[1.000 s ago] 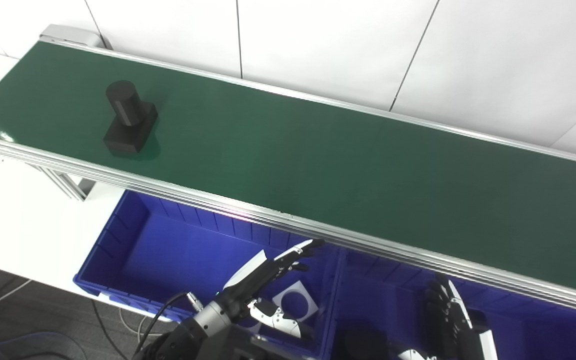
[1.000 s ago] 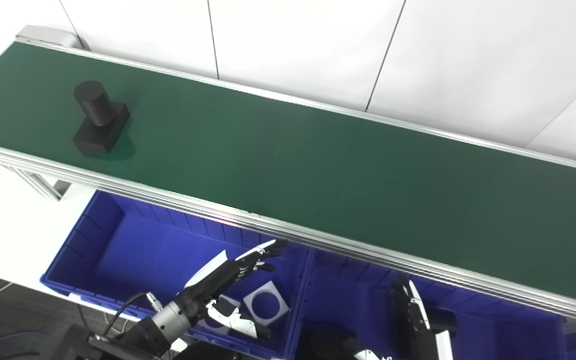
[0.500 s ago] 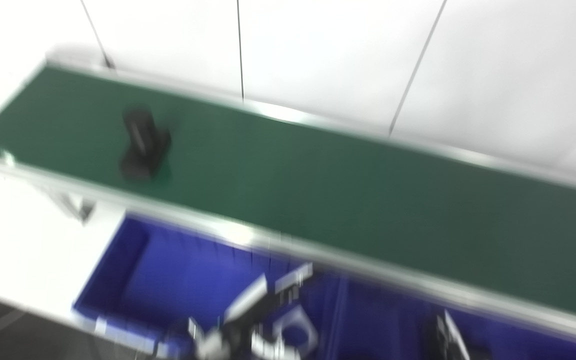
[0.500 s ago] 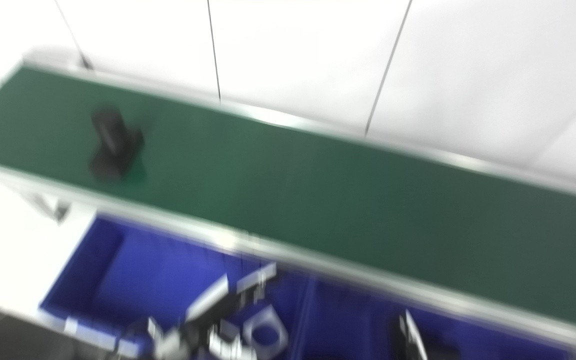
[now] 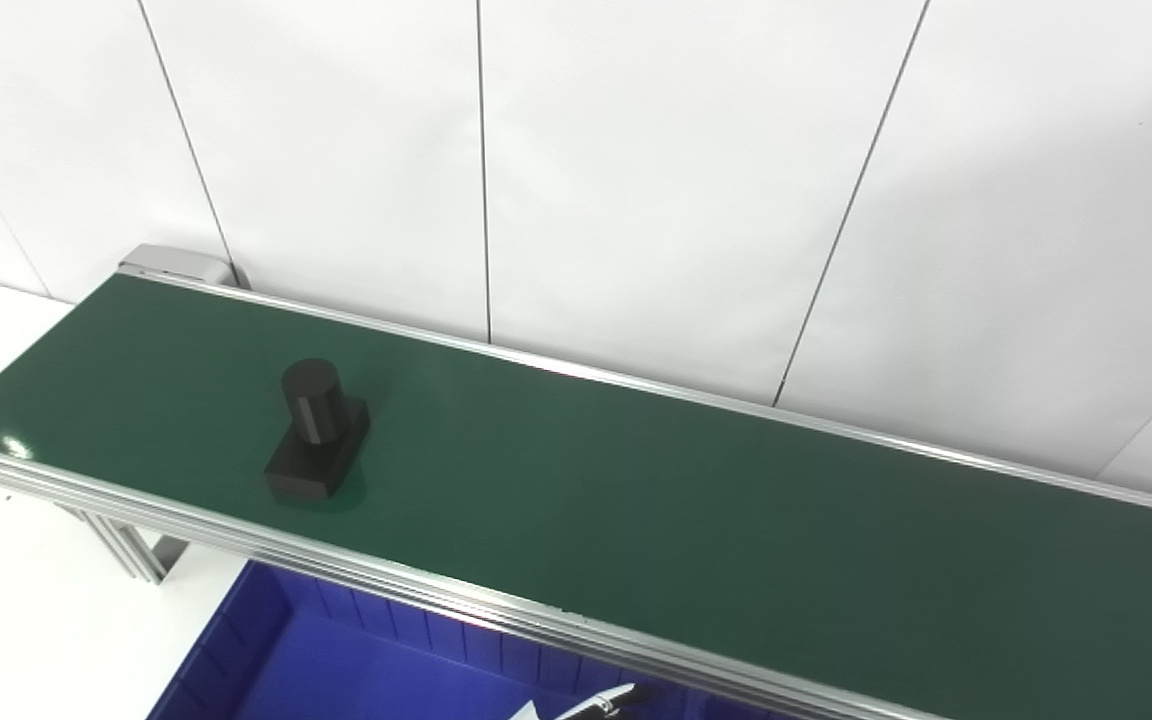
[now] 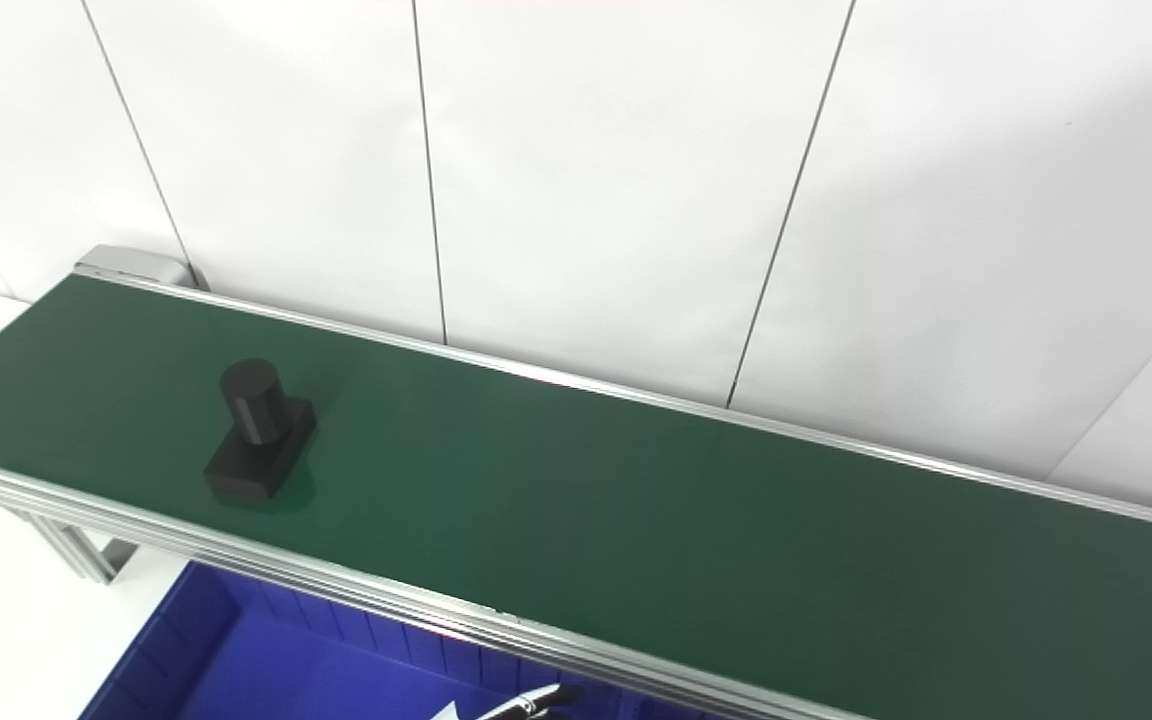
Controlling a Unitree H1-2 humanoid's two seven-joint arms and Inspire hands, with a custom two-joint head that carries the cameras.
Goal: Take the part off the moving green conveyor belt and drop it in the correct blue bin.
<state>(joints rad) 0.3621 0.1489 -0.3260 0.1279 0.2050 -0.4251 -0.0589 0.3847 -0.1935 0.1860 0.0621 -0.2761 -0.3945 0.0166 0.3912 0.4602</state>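
Observation:
The part (image 5: pixel 316 432) is black, an upright cylinder on a rectangular base. It stands on the green conveyor belt (image 5: pixel 696 500) near the belt's left end, close to the front rail. Only the pale fingertips of my left hand (image 5: pixel 598 702) poke up at the bottom edge, below the belt's front rail and well to the right of the part. They touch nothing, and the rest of the hand is cut off. My right hand is out of the picture.
A corner of a blue bin (image 5: pixel 336 670) shows under the belt's front rail at the bottom left. The belt's aluminium frame leg (image 5: pixel 131 550) stands at the left. White wall panels (image 5: pixel 636 180) rise right behind the belt.
The camera has tilted upward, so belt and bins slid down the picture and both hands dropped almost out of view. The part has ridden a little rightward on the belt.

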